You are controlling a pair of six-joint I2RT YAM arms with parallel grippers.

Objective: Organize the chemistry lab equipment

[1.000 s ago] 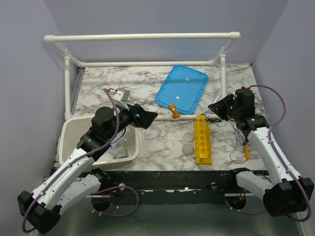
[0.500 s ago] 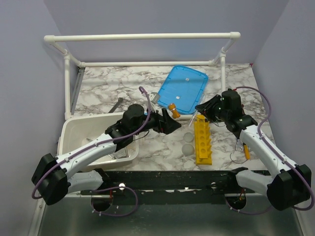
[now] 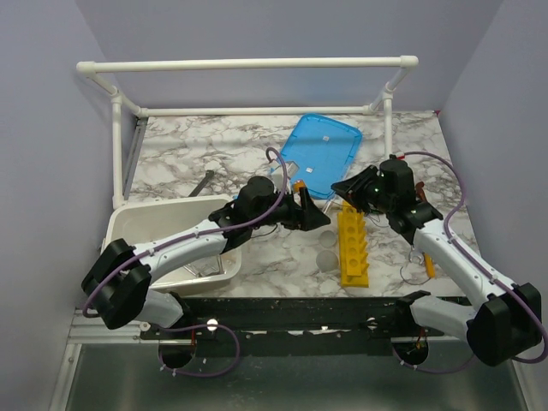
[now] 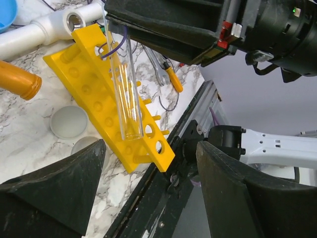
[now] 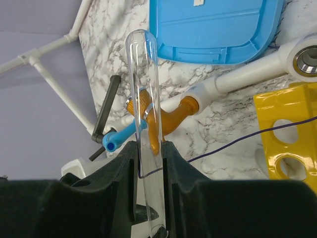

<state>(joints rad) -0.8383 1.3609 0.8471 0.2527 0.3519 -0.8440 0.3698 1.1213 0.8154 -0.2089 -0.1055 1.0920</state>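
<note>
Glass test tube [image 5: 143,89] pinched in right gripper [image 5: 148,158], arm angled over yellow rack [image 3: 353,248].

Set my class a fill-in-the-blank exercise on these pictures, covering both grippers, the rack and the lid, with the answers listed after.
1. The right gripper is shut on a clear ____.
2. The holed rack on the table is coloured ____.
3. The flat lid behind the rack is coloured ____.
4. The left gripper holds nothing; its jaws stand ____.

Answers: test tube; yellow; blue; open.
</note>
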